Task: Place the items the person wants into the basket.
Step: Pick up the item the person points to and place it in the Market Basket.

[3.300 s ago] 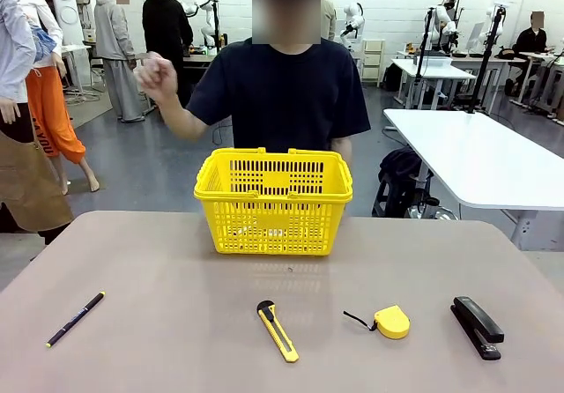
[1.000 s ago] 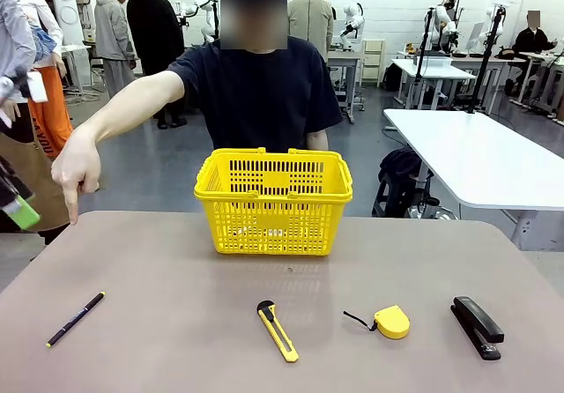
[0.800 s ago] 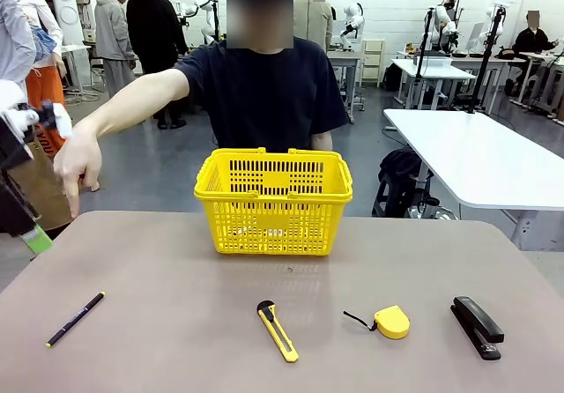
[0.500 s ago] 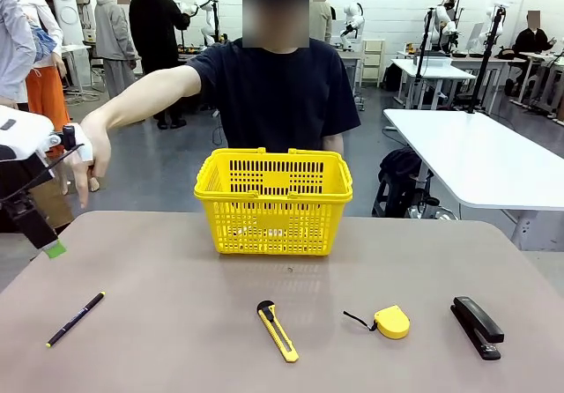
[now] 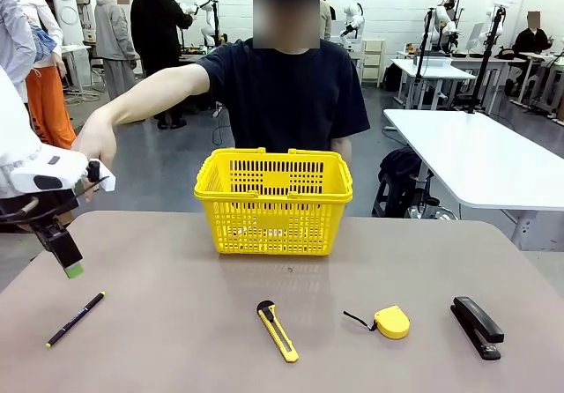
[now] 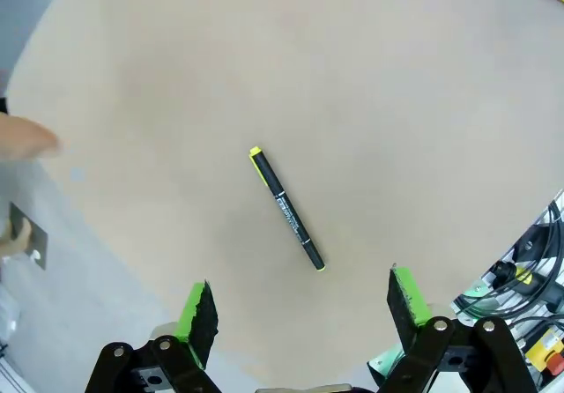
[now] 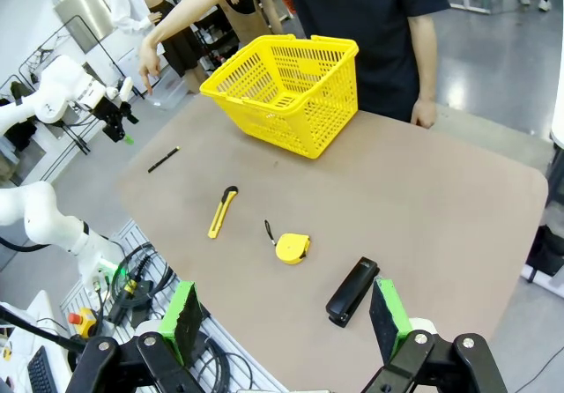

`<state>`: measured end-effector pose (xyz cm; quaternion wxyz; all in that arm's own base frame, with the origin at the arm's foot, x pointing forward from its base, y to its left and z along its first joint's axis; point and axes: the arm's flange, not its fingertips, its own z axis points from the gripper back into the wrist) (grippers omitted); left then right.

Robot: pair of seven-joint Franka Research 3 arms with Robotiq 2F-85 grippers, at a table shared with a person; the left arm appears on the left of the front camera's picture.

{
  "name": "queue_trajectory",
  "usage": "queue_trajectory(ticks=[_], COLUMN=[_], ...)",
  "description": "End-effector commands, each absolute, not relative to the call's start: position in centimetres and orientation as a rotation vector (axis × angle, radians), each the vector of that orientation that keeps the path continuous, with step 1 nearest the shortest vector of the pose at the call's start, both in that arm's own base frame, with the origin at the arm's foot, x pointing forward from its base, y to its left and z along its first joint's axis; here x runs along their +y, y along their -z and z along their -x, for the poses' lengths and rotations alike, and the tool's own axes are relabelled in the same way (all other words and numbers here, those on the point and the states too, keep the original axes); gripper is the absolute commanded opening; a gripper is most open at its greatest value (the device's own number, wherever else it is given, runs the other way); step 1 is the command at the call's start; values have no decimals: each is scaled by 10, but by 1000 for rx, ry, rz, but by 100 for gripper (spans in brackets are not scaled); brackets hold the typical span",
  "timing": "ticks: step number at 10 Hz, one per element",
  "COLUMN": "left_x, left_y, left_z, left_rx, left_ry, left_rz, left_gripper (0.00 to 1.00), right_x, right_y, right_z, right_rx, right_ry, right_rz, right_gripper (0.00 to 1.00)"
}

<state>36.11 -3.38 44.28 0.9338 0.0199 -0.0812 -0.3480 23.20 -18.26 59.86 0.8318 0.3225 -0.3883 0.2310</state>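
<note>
The left tool [image 5: 72,265], jaws spread and empty, is now descending over the pen [image 5: 76,318] the person's hand [image 5: 95,144] is indicating; pickup is approaching.

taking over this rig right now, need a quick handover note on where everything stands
Left gripper open, empty, hovering above the pen. Right gripper open, empty, raised well clear of the table. Person's hand points down toward the pen's side. Pen, tape measure, box cutter and stapler all lie on the table; basket stands at the far middle, contents unclear. Left to do: grasp the pen, put it in the basket.
</note>
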Motion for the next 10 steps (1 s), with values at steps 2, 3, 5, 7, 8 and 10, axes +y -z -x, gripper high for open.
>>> queue_trajectory(ticks=[2, 3, 5, 7, 8, 10], left_x=[-30, -29, -29, -29, -29, -29], left_y=[-407, -403, -423, -423, -423, -421], left_z=[-355, -354, -370, -370, -370, -372], left_rx=[-151, -148, -134, -134, -134, -135], left_ry=[670, 662, 693, 693, 693, 691], left_rz=[-32, -26, -25, -25, -25, -22], left_gripper=[100, 100, 100, 100, 100, 100], right_x=[-182, -182, -182, -182, -182, -182], right_y=[-598, -598, -598, -598, -598, -598], right_z=[-234, -234, -234, -234, -234, -234], right_rx=[-840, -840, -840, -840, -840, -840], right_ry=[-506, -506, -506, -506, -506, -506], right_rz=[-706, -706, -706, -706, -706, -706], right_gripper=[100, 100, 100, 100, 100, 100])
